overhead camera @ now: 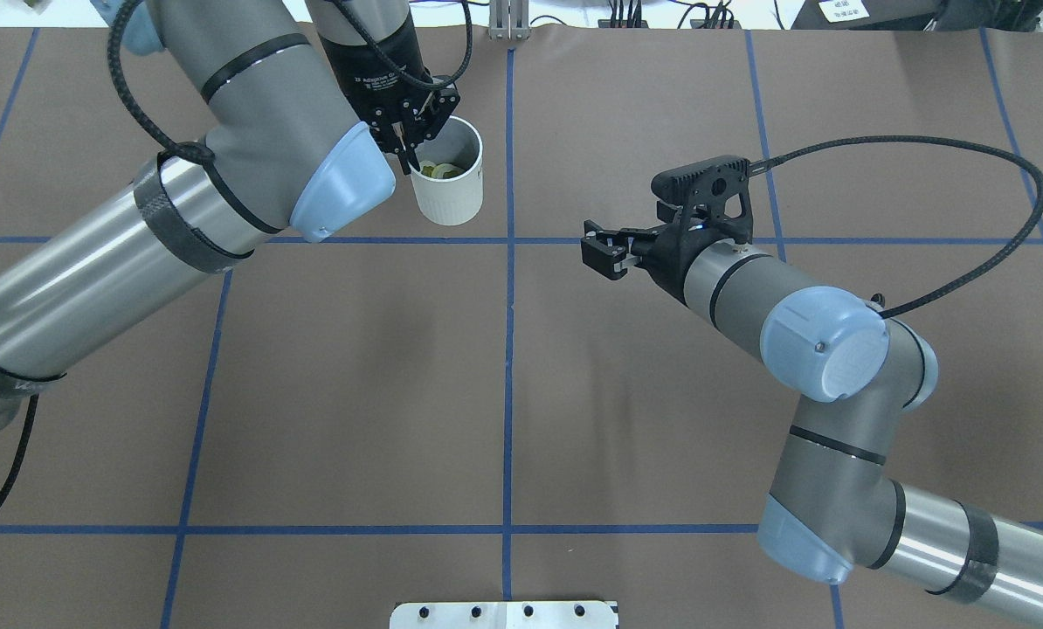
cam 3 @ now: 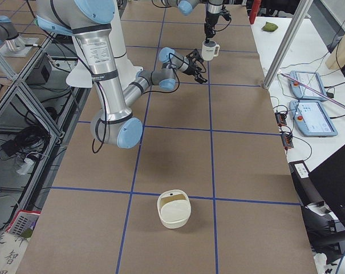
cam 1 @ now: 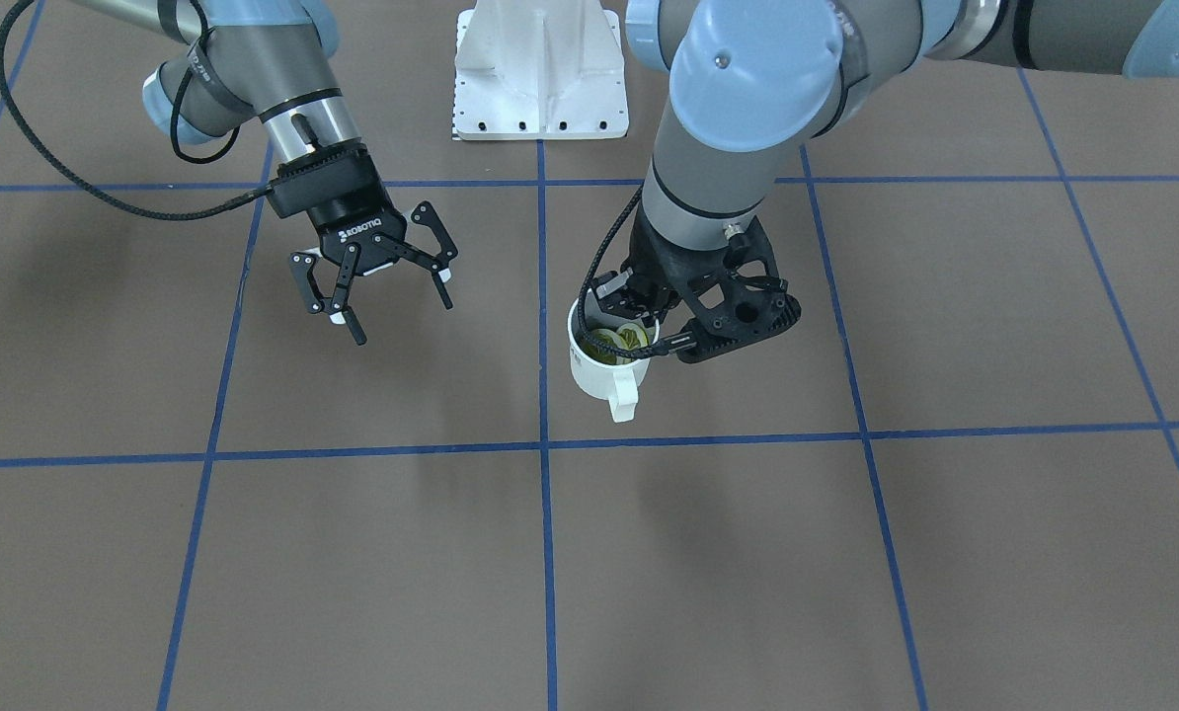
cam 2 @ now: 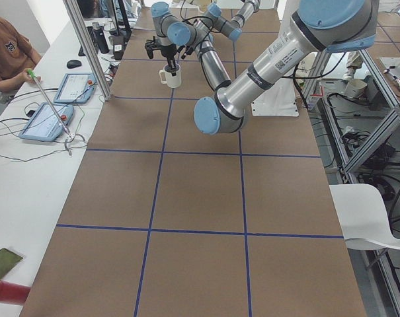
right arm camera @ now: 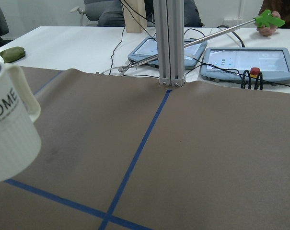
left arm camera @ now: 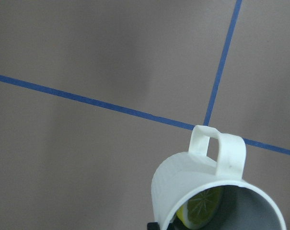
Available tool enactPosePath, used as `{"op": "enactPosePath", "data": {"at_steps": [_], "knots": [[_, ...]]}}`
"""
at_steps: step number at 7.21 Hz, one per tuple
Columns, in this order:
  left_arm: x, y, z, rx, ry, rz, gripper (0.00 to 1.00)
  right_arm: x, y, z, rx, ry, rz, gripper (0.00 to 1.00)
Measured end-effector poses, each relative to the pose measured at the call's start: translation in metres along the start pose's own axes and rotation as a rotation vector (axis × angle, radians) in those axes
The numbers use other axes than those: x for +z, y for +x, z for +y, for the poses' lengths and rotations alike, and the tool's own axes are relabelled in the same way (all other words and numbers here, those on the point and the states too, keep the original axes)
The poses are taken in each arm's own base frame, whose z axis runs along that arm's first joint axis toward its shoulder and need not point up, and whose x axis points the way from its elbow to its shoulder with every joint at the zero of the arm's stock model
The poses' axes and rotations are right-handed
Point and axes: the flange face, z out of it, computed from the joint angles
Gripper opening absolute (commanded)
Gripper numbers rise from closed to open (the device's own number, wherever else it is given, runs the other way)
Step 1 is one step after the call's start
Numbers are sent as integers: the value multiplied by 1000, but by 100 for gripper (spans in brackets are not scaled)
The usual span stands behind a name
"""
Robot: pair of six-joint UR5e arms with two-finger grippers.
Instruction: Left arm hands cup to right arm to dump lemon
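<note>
The white cup [cam 1: 601, 373] hangs upright from my left gripper [cam 1: 621, 308], which is shut on its rim with one finger inside. The cup looks lifted off the table, its handle pointing away from the robot. Lemon slices [cam 1: 621, 341] lie inside it. They also show in the overhead view [overhead camera: 441, 169] and the left wrist view [left arm camera: 202, 206]. My right gripper [cam 1: 402, 318] is open and empty, a short way beside the cup and level with it. The right wrist view shows the cup [right arm camera: 5, 139] at its left edge with dark lettering.
A white mounting plate [cam 1: 540, 69] sits at the robot's base. A white lidded container [cam 3: 173, 209] stands on the table far toward the right end. An aluminium post [right arm camera: 169, 43] and operator tablets [right arm camera: 250, 64] line the far table edge. Blue tape lines grid the brown surface.
</note>
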Motion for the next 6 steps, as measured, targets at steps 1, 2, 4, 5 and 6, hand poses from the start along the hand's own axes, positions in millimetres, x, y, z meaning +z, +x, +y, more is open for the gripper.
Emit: {"op": "enactPosePath", "data": {"at_steps": [1, 2, 4, 5, 6], "knots": [[0, 6, -3, -18, 0, -7, 0, -4, -13, 6, -1, 33, 6, 100], [-3, 16, -4, -50, 0, -7, 0, -8, -32, 14, -6, 72, 16, 100], [-10, 30, -3, -105, -4, -1, 0, -16, -66, 32, -17, 122, 24, 100], [-11, 34, 0, -122, -8, 4, 0, -17, -78, 40, -21, 139, 31, 100], [-13, 38, 6, -132, -21, 11, 0, -17, -87, 48, -25, 160, 47, 100]]}}
